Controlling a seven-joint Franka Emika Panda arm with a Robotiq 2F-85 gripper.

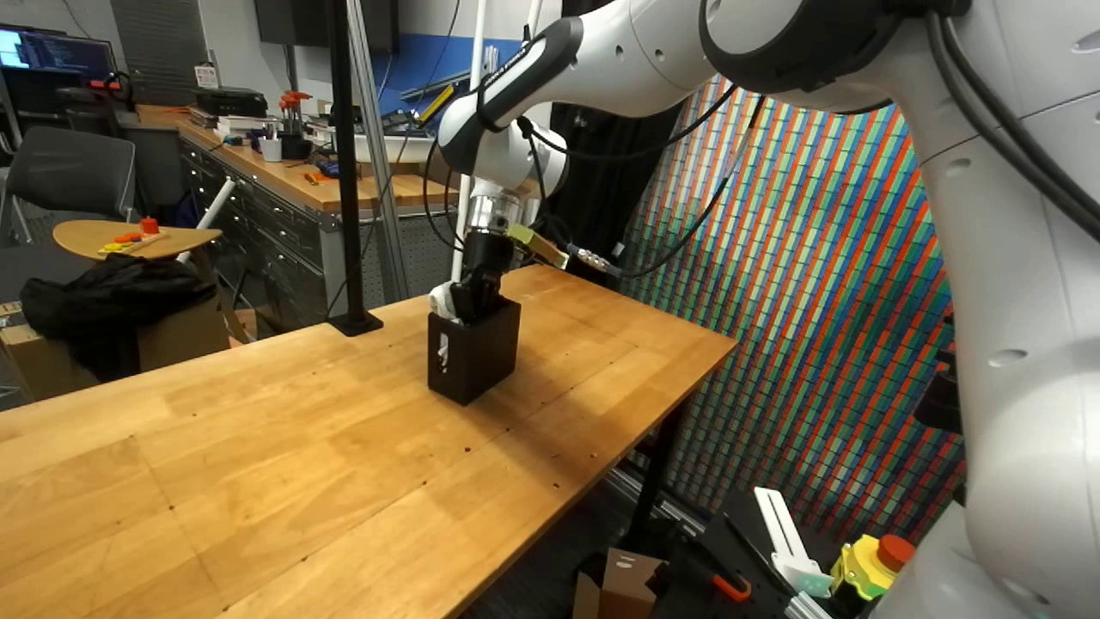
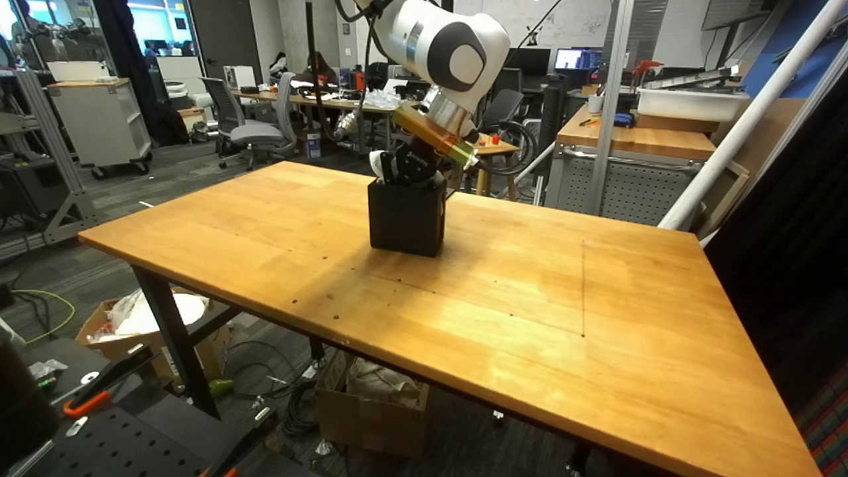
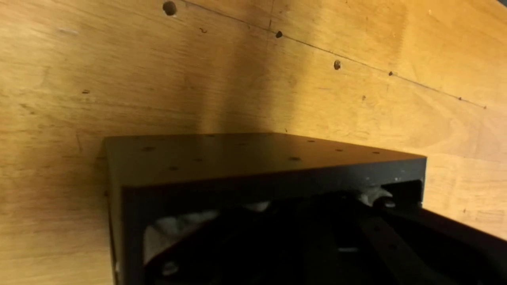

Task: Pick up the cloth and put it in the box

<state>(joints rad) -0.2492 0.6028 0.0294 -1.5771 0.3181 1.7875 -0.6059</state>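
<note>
With its jaws together inside a black box point(image 1: 473, 357), the arm point(image 1: 653, 52) stands over a wooden counter point(image 1: 301, 456), white cloth point(image 1: 442, 303) partly inside and bulging above the rim. Behind: chairs point(image 2: 262, 132) and screens point(image 1: 69, 56), any text too small to read.

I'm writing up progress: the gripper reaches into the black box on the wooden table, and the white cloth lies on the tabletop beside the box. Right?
One thing is off: the white cloth is not beside the black box but partly inside it, partly sticking out on top, as an exterior view shows. The gripper does reach into the box on the wooden table.
</note>
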